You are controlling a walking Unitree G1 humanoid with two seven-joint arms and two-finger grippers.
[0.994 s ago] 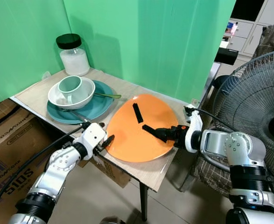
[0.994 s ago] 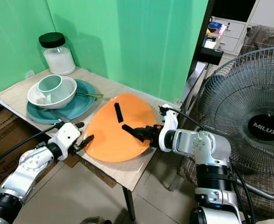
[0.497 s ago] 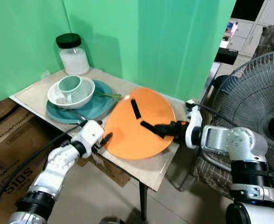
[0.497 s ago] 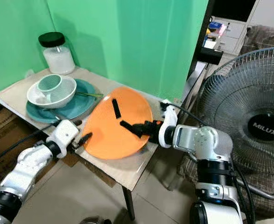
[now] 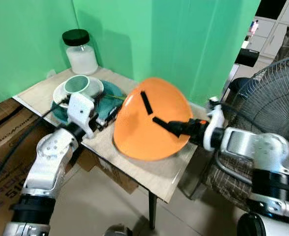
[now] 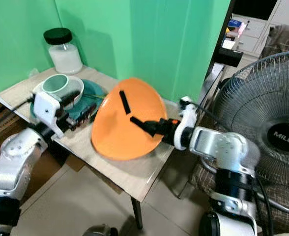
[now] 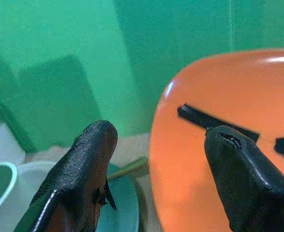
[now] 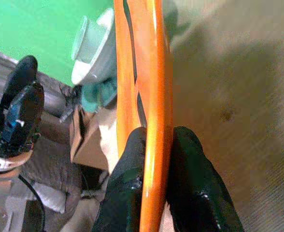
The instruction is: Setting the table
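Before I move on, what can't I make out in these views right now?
- Table beneath the orange plate: the tilted plate, clamped by the right gripper, covers it.
- Teal plate and bowl: partly covered by the left gripper, head views.
- Cup contents: unclear.

Head stereo looks down at table [image 5: 134, 162]; wrist cameras close on orange plate [image 7: 219, 145].

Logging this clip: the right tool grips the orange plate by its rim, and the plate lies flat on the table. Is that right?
Not quite. The right tool does grip the orange plate by its rim, but the plate is tilted up steeply, its lower edge near the table, not lying flat. The left eye view shows the tilt; the right wrist view shows the rim pinched between the fingers.
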